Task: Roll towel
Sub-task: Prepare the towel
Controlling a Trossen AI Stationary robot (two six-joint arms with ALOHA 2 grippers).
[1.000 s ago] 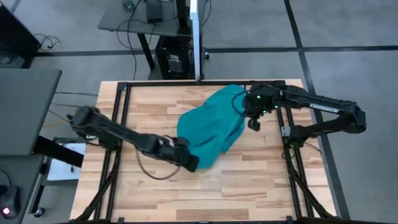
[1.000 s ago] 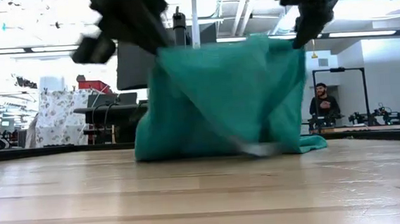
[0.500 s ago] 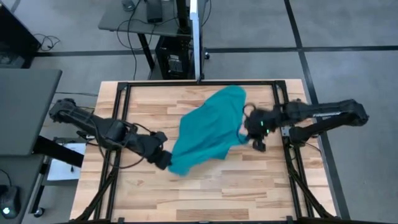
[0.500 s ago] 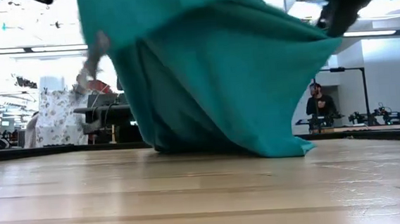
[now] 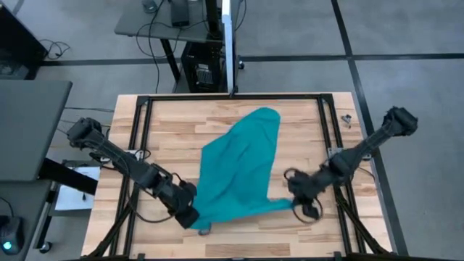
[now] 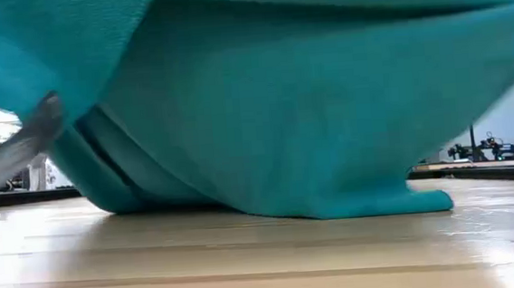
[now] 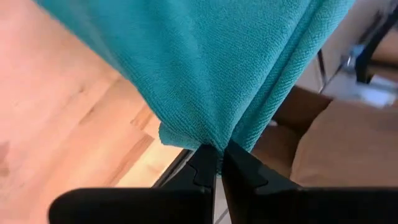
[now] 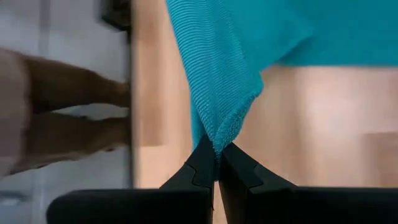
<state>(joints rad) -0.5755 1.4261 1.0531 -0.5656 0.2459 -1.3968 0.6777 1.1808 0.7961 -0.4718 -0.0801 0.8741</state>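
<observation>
High view: the plain teal cloth towel [image 5: 239, 170] hangs stretched between both grippers over the pale wooden plank bench [image 5: 167, 123], its far corner resting near the bench's back edge. Left gripper [image 5: 190, 215] and right gripper [image 5: 297, 190] each pinch a near corner, fingers [image 7: 205, 165] pressed together on fabric. Low view is mostly blocked by cloth.

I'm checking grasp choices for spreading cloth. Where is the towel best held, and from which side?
By its two near corners, approached from the outer sides. The left gripper and right gripper each pinch one, so the towel hangs spread between them while its far end trails on the table.
</observation>
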